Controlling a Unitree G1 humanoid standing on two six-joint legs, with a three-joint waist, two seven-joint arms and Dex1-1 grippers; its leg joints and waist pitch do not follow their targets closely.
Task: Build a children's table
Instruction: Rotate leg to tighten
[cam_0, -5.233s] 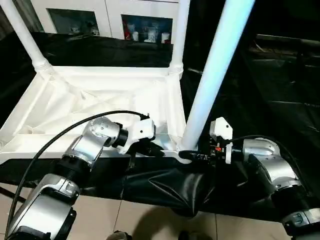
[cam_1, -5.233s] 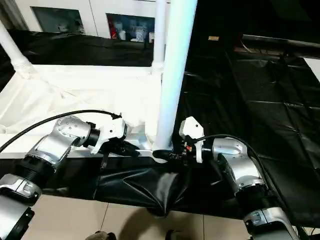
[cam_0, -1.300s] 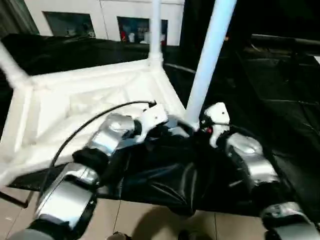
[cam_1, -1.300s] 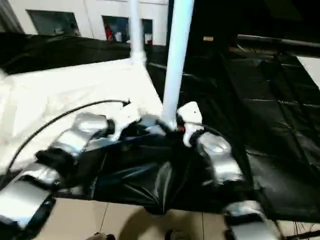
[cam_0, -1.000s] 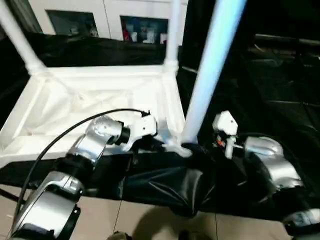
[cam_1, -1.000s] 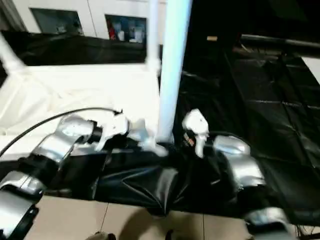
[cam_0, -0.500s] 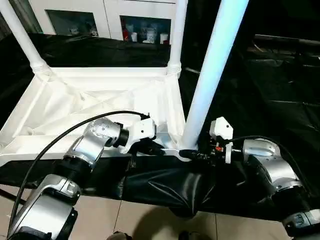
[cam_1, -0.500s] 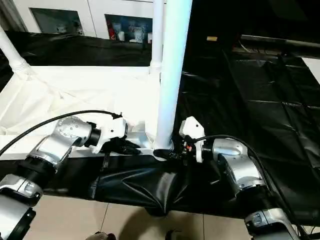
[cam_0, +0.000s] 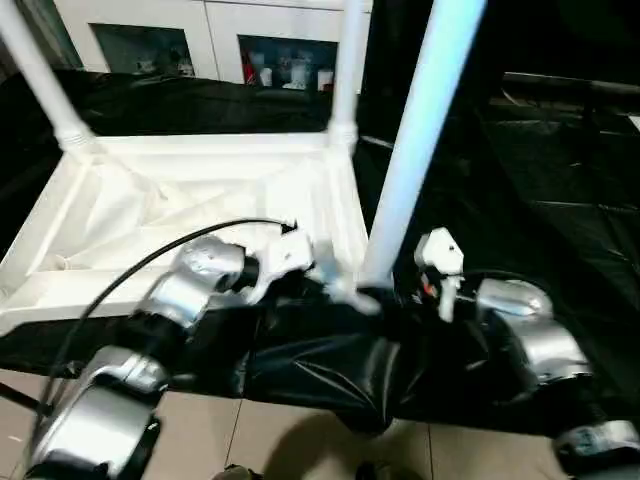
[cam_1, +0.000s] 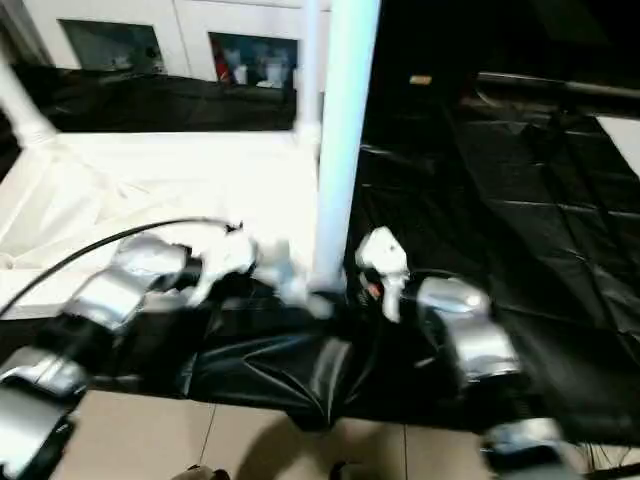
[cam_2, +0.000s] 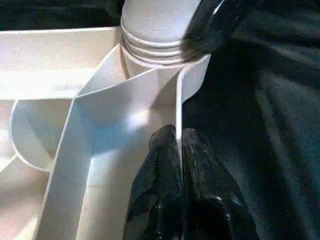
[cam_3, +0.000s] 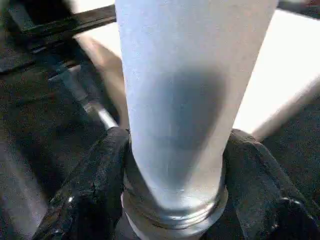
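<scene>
The children's table lies upside down, its white ribbed top (cam_0: 180, 200) facing up on black sheeting. Two legs stand in the far corner sockets (cam_0: 345, 60) (cam_0: 35, 70). A third leg (cam_0: 415, 150) rises from the near right corner socket (cam_2: 155, 45). My left gripper (cam_0: 318, 280) is shut on the thin rim wall (cam_2: 178, 115) just beside that socket. My right gripper (cam_0: 385, 297) reaches in from the right, its two fingers (cam_3: 95, 180) pressed against both sides of the leg's base (cam_3: 175, 125).
Black sheeting (cam_0: 520, 180) covers the work surface and hangs over the near edge. Tiled floor (cam_0: 250, 440) shows below. A black cable (cam_0: 130, 275) loops over my left forearm. White cabinets with glass doors (cam_0: 280, 60) stand behind.
My right gripper has stayed at the leg and closed its fingers around the leg's base. The left gripper keeps its hold on the rim. The head view has shaken.
</scene>
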